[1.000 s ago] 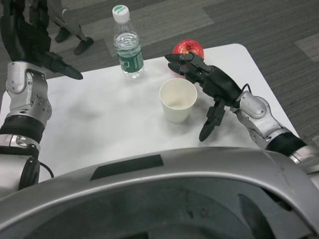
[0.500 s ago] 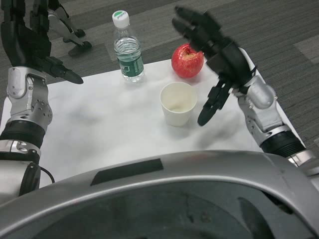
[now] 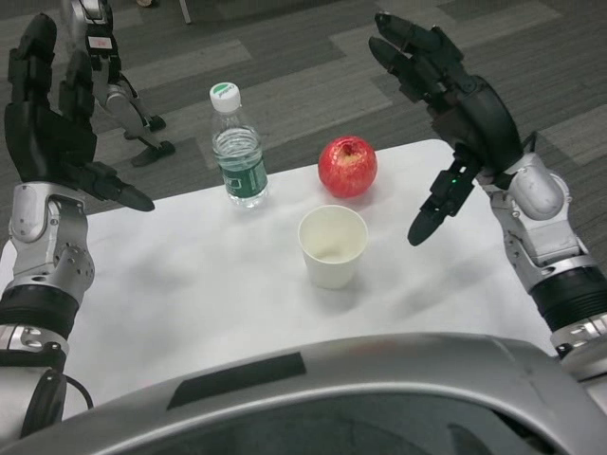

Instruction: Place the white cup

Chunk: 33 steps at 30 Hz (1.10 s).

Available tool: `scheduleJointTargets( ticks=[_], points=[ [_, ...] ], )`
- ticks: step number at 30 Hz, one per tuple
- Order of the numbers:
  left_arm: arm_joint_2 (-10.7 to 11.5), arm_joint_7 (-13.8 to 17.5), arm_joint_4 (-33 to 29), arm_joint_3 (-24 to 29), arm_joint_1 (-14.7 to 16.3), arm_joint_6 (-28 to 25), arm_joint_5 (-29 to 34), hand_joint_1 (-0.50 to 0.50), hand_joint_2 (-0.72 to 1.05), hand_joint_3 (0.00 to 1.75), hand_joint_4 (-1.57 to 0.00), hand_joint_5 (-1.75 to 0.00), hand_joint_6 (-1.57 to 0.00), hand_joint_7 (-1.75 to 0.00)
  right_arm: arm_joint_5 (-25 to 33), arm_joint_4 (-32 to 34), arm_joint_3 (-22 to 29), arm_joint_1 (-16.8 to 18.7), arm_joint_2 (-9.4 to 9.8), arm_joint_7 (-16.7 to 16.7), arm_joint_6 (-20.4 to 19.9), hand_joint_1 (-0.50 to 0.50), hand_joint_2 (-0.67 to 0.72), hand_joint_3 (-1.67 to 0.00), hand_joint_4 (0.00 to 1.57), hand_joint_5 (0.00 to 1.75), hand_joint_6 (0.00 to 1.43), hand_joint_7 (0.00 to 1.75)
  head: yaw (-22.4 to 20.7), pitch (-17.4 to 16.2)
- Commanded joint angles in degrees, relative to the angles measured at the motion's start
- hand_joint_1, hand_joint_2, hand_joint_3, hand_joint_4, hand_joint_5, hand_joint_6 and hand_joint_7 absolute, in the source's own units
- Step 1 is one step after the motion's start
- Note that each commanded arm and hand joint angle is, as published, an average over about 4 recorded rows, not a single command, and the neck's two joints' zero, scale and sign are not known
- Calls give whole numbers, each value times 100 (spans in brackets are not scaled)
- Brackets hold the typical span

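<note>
A: As the head view has it, where does the white paper cup stand?

B: Upright on the white table, mouth up, roughly mid-table and toward the near edge. Nothing touches it.

A: Neighbours?

B: Red apple just behind it, slightly right, apart from the cup. Clear water bottle with white cap and green label stands upright behind and to the left, near the far edge, well apart from the cup.

A: Right hand?

B: Raised above the table's right side, well clear of the cup. Fingers spread and extended, grasping nothing; thumb points down toward the table, to the right of the cup.

A: Left hand?

B: Raised over the table's left edge, palm facing inward, fingers extended upward and apart, thumb jutting right. Grasping nothing.

A: Anything off the table?

B: Grey carpet floor; at top left, the lower legs and feet of another robot standing on it.
</note>
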<state>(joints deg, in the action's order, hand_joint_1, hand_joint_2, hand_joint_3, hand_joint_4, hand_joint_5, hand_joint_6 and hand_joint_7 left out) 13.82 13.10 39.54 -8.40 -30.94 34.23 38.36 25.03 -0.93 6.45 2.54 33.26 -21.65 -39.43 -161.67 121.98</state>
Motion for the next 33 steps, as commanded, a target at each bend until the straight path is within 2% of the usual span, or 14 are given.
scheduleJointTargets(
  ticks=[1, 7, 11, 17, 19, 27, 33],
  points=[
    [29, 9, -100, 62, 67, 49, 18, -39, -64, 9, 0, -21, 0, -38, 46, 27, 32, -83, 111, 12, -3, -46, 30, -16, 0, 0, 0, 35, 4, 77],
    [25, 4, -236, 136, 154, 49, 13, -39, -64, 9, 0, -21, 0, -40, 37, -52, -232, -259, 19, 12, -3, -46, 25, -16, 0, 0, 0, 30, -134, 191],
    [25, 0, -298, 154, 190, 49, 5, -39, -64, 9, 0, -21, 0, -37, 33, -109, -447, -421, -104, 12, -12, -46, 28, -16, 0, 0, 0, 28, -147, 286],
    [20, 0, -316, 163, 203, 49, 5, -39, -64, 9, 0, -21, 0, -38, 24, -241, -478, -579, -311, 3, -20, -46, 22, -16, 0, 0, 0, 28, -155, 359],
    [25, 0, -316, 176, 203, 49, 5, -39, -64, 9, 0, -21, 0, -38, 15, -276, -483, -606, -359, 3, -20, -46, 25, -16, 0, 0, 0, 28, -172, 374],
    [25, 0, -302, 202, 201, 49, 5, -39, -64, 9, 0, -21, 0, -37, 11, -401, -669, -656, -399, 3, -20, -46, 28, -16, 0, 10, 0, 28, -169, 348],
    [12, 0, -254, 216, 150, 40, 5, -39, -64, 9, 0, -21, 0, -38, 11, -421, -685, -685, -368, 3, -12, -46, 22, -16, 0, 10, 0, 28, -193, 269]
  ],
)
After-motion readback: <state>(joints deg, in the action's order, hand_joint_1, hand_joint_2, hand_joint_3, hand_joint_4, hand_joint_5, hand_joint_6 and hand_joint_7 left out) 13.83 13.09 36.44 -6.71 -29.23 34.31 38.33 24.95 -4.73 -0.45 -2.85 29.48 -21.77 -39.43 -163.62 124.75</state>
